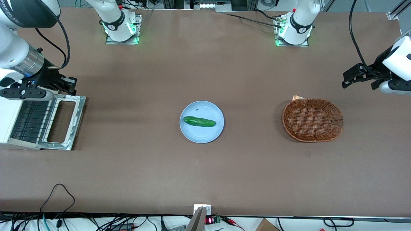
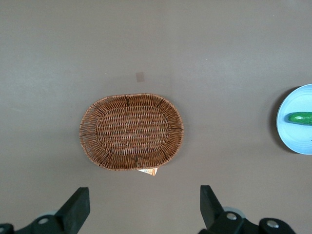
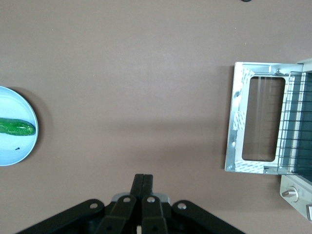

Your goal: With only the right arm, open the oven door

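The oven (image 1: 5, 119) is a white box at the working arm's end of the table. Its oven door (image 1: 74, 125) lies folded down flat on the table, a silver frame around a see-through window, and the black wire rack (image 1: 30, 120) shows inside. The right arm (image 1: 14, 56) reaches over the oven, and its gripper (image 1: 72, 84) hangs just past the door's edge that is farther from the front camera. In the right wrist view the gripper (image 3: 143, 178) is shut with nothing in it, over bare table, apart from the oven door (image 3: 236, 127) and the oven (image 3: 298, 195).
A blue plate (image 1: 192, 133) holding a green cucumber (image 1: 199, 121) sits mid-table. A brown wicker basket (image 1: 313, 120) lies toward the parked arm's end. Cables (image 1: 57, 195) trail along the table edge nearest the front camera.
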Robot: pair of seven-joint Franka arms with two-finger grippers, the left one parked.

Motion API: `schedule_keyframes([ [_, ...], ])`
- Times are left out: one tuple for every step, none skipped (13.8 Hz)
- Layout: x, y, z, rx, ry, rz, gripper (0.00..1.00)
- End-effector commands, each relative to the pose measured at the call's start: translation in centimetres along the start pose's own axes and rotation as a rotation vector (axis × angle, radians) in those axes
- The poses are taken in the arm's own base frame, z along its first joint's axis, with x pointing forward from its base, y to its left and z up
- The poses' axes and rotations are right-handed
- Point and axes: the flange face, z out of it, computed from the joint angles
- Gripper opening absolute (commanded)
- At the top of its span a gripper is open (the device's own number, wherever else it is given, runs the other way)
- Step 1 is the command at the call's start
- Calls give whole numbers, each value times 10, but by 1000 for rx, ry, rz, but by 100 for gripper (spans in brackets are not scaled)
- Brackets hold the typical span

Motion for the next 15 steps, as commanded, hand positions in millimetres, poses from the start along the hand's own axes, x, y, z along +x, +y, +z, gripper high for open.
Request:
schedule_keyframes([
  [2, 3, -4, 20, -14, 1, 37],
  [3, 3, -5, 21, -9, 8, 80],
  [3, 2, -8, 22, -6, 7, 100],
  [3, 2, -10, 21, 0, 6, 100],
  [5, 2, -13, 22, 6, 1, 100],
  [5, 2, -14, 23, 8, -2, 100],
  [5, 2, -14, 23, 8, -7, 100],
  [5, 2, -14, 23, 8, -1, 100],
  [5, 2, -14, 23, 8, 1, 100],
  [5, 2, -14, 21, 10, -7, 100],
  [5, 2, -14, 21, 10, -5, 100],
  [4, 1, -15, 21, 10, -4, 100],
  [5, 1, -15, 17, 10, -8, 100],
  [5, 0, -14, 15, 10, -11, 100],
  [5, -2, -15, 13, 14, -17, 100],
])
